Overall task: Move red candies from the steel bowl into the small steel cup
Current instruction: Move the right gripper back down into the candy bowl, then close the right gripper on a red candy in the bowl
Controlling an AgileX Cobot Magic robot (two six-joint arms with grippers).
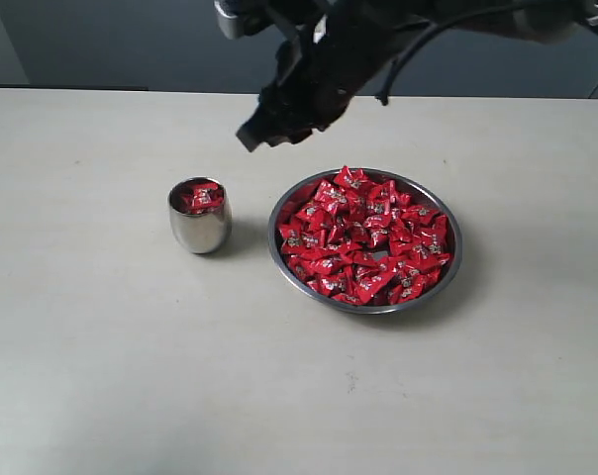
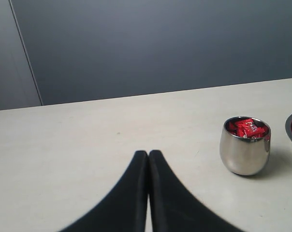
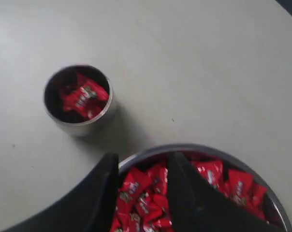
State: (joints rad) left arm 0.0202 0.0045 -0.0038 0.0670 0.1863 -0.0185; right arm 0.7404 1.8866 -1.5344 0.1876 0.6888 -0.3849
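Presently: red candies (image 1: 363, 237), heaped in steel bowl (image 1: 374, 309), probably light, slick, crinkly, likely best pinched across the body; right gripper (image 3: 142, 159) spread empty above, left gripper (image 2: 148, 153) pressed together.

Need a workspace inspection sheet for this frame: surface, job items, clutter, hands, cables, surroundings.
Surface: pale table, no spills seen.
Job's things: steel bowl full of red candies; small steel cup upright beside it, apart, a few candies inside.
Clutter: nothing seen.
Hands: left hand shut, empty; right hand open, empty, raised by the bowl's edge nearest the cup.
Cables: dark cable looping overhead, clear of the bowl.
Surroundings: dark grey wall behind table.
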